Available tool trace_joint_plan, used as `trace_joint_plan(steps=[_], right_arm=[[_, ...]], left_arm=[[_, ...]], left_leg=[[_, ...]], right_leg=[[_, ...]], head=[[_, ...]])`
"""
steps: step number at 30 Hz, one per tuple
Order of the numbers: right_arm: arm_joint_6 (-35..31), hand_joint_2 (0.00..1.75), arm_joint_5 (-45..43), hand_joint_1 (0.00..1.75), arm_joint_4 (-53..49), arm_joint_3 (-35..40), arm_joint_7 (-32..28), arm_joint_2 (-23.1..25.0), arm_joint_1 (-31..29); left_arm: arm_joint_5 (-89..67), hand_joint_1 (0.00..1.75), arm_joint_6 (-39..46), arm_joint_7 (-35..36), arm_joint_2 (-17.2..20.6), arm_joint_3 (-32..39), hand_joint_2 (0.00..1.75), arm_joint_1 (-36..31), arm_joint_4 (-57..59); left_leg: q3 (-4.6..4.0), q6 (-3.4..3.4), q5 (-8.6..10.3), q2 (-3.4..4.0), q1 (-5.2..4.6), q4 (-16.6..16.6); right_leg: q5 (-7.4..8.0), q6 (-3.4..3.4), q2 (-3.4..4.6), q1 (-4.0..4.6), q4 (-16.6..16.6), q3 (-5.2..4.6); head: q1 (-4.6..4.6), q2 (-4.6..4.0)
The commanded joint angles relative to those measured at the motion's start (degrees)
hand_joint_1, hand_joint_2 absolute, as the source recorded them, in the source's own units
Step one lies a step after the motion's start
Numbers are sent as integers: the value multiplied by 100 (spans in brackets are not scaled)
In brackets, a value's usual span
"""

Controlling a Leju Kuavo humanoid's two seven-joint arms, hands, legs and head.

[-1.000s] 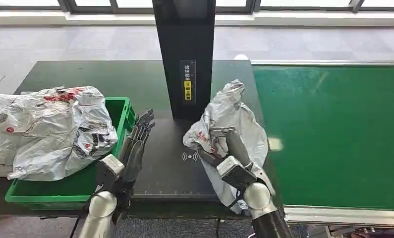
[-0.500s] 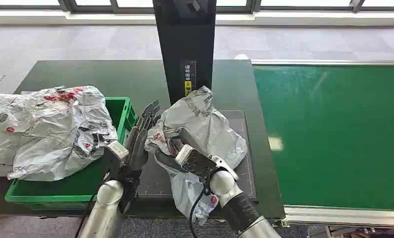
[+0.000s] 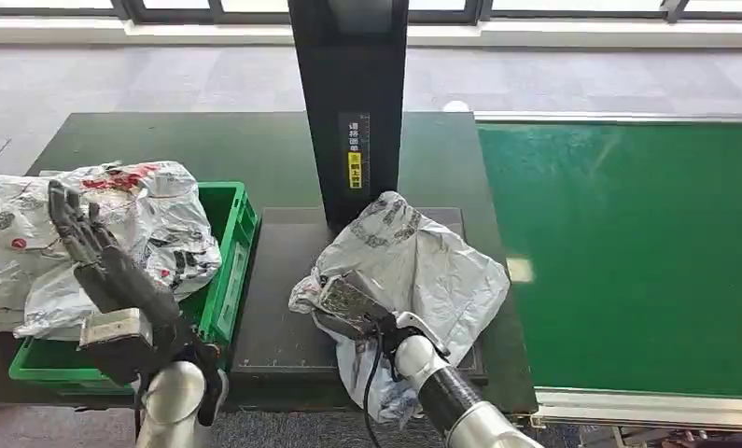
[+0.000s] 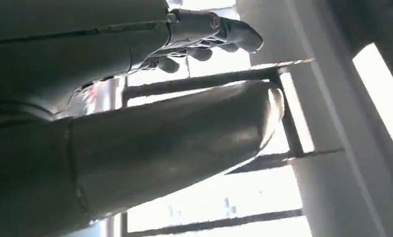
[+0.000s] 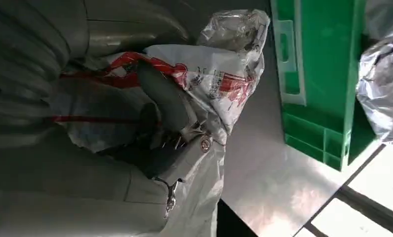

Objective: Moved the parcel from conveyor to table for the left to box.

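Grey plastic parcel (image 3: 413,271) gripped in the right hand (image 3: 353,303), slumped on the dark scanner pad (image 3: 273,317) at the foot of the black post (image 3: 348,103), off the green conveyor (image 3: 628,252) and already on the table (image 3: 161,140). Fingers (image 5: 162,101) of that hand seen in the right wrist view dug into the crumpled film, red print bunched around them. Left hand (image 3: 96,257) raised over the green box (image 3: 227,271), fingers spread and holding nothing.

Likely trouble: loose tail of the bag hanging past the table's near edge, apt to drag the whole parcel off the pad if let go carelessly. Slack film also liable to slip or stretch in a grip, so a handover to the left side could end with a pinch of wrapper and nothing inside it. Box already heaped with another large parcel (image 3: 105,233) spilling over its rim, leaving little settling room and a fair chance of a fresh parcel sliding back out.

Open room: bare pad between parcel and box, free for a sideways pass. Tighter going behind, with the post just beside the parcel, and the box wall hard against the pad's left edge
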Motion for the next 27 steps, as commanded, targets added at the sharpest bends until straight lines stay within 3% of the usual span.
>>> trace_joint_plan(steps=[1,8,14,15,18,19,22,23,27], right_arm=[[133,175,-82,0,314,-539,-229,-88,-59],[267,175,-192,0,-122,-592,-644,-120,138],[917,175,-627,0,-1642,-771,-1189,-189,672],[943,0,-624,0,-2061,-784,-1193,-205,805],[1164,0,-833,0,-3031,-772,-1238,-282,1030],[1110,175,-924,0,-3406,-831,-1361,-268,1075],[1153,175,-971,0,-3857,-815,-1239,-263,1109],[712,175,-564,0,-3926,-760,-1085,-240,1090],[381,175,-347,0,-3497,-822,-1022,-201,935]], left_arm=[[-8,0,97,44,-78,-321,0,402,-1412],[100,0,97,44,-97,-338,0,312,-1256],[190,0,97,44,25,-423,0,143,-642],[214,0,97,44,35,-450,0,81,-510],[353,0,97,44,112,-546,0,103,-95],[465,0,97,44,159,-589,0,95,-55],[269,0,97,44,38,-444,0,133,-74],[161,0,97,44,-9,-377,0,166,-61],[41,0,97,44,-44,-335,0,279,-172]], left_leg=[[4,4,-4,9,1,1],[3,4,-1,8,1,-1],[3,2,2,-3,0,-2],[3,1,5,-7,-2,-4],[4,3,6,-17,-3,-6],[4,2,6,-15,-2,-5],[-4,1,6,-4,-7,-1],[-5,1,5,-1,-4,1],[5,1,5,2,-1,-5]], right_leg=[[-1,1,3,1,-3,4],[1,-1,-4,3,-6,4],[0,-1,-15,2,-6,7],[1,-1,-18,0,-7,6],[-1,-1,-28,0,-8,8],[1,-1,-24,0,-8,8],[1,0,-14,-6,1,-8],[2,-1,-13,-3,0,-8],[4,-1,-13,1,-10,4]], head=[[0,0],[0,0],[0,0],[0,2],[0,0],[0,0],[0,0],[0,0],[0,0]])
